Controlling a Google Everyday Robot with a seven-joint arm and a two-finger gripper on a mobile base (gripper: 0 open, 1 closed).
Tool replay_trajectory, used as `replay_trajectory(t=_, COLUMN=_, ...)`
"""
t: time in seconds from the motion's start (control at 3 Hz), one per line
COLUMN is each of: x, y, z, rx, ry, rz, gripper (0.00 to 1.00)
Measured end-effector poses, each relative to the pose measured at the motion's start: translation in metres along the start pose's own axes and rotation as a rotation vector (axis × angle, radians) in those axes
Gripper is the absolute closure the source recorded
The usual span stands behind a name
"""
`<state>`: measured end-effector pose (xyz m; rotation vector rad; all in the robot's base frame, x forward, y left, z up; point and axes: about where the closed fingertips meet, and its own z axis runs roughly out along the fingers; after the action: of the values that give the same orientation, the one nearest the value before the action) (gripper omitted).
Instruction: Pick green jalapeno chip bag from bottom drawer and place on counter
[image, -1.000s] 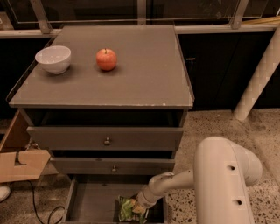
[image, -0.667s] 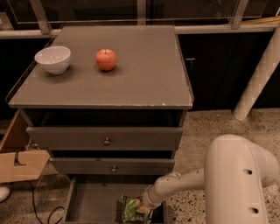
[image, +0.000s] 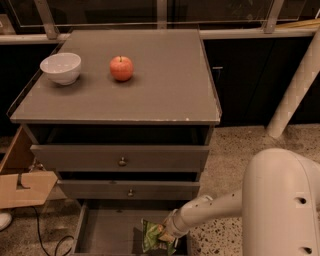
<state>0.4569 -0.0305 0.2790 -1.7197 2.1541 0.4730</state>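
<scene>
The green jalapeno chip bag (image: 150, 234) stands upright in the right half of the open bottom drawer (image: 107, 227), low in the camera view. My gripper (image: 166, 236) reaches in from the right on a white forearm and is closed on the bag's right side. The bag hides most of the fingertips. The counter (image: 165, 85) is the grey top of the cabinet, well above the gripper. The drawer's front edge is cut off by the picture's bottom.
A red apple (image: 121, 68) and a white bowl (image: 61, 67) sit on the counter's left half. Two closed drawers with knobs (image: 122, 161) overhang the open one. My bulky white arm (image: 282, 200) is at the right. A cardboard box (image: 20, 187) and a cable (image: 50, 242) lie at the left.
The bag has risen from being held lower in the drawer to standing upright at the gripper. The large white arm body has shifted to the right.
</scene>
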Motion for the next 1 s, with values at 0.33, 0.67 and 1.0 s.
replay_trajectory(t=0.33, x=-0.009, y=-0.011, z=-0.011, rx=0.018, ry=-0.007, rz=-0.012, gripper=1.00)
replay_trajectory(t=0.67, x=-0.024, y=-0.025, z=-0.052, rx=0.080, ry=-0.006, rz=-0.059, gripper=1.00)
replay_trajectory(t=1.0, x=-0.037, y=-0.030, z=-0.081, rx=0.120, ry=-0.003, rz=-0.104, gripper=1.00)
